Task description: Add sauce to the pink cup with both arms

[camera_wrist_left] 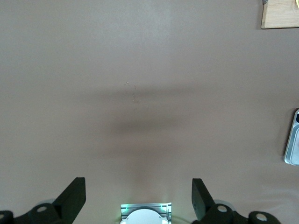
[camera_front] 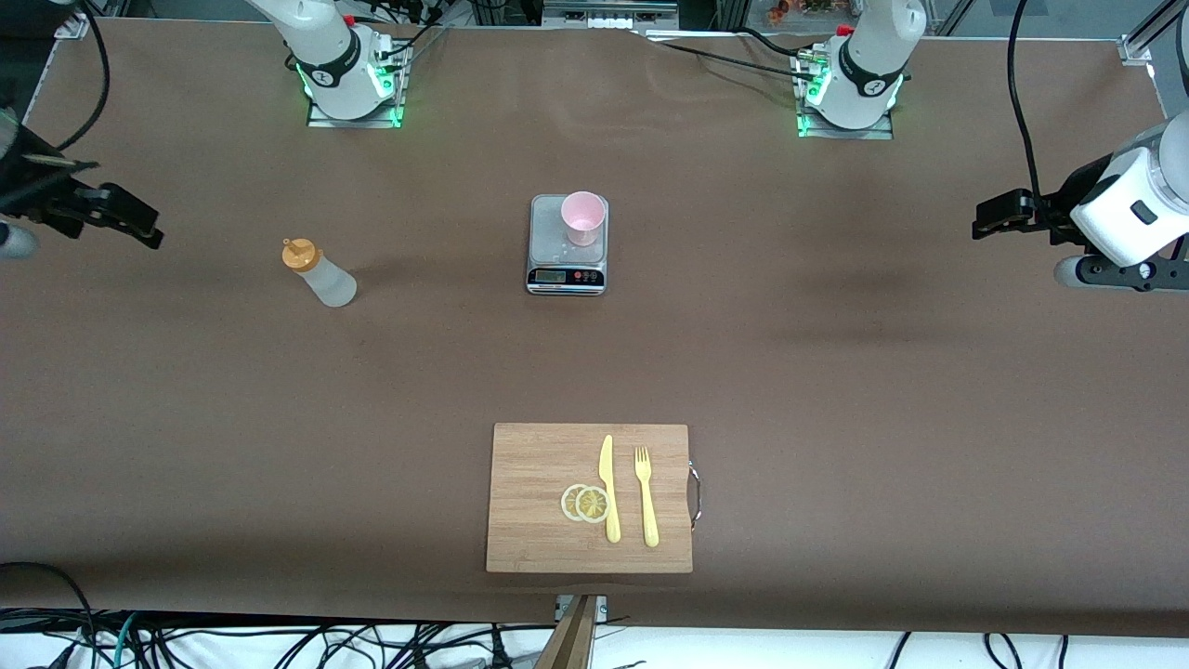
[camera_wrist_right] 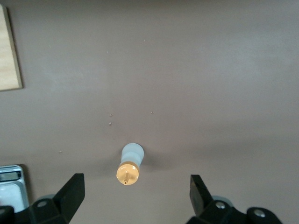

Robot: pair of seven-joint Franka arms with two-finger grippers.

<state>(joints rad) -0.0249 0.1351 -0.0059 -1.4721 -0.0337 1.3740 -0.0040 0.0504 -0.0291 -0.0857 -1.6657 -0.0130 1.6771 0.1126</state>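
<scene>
Both claws hang spread wide and empty over the table's two ends, the right claw (camera_wrist_right: 133, 196) above the sauce (camera_front: 319, 272). The left claw (camera_wrist_left: 138, 198) touches nothing; the pink cup (camera_front: 582, 217) stands on a scale (camera_front: 568, 269)

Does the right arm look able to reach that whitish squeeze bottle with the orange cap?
Probably yes: the whitish squeeze bottle with the orange cap stands alone on bare brown table, and the right tool, fingers open, hangs above it at that end.
</scene>
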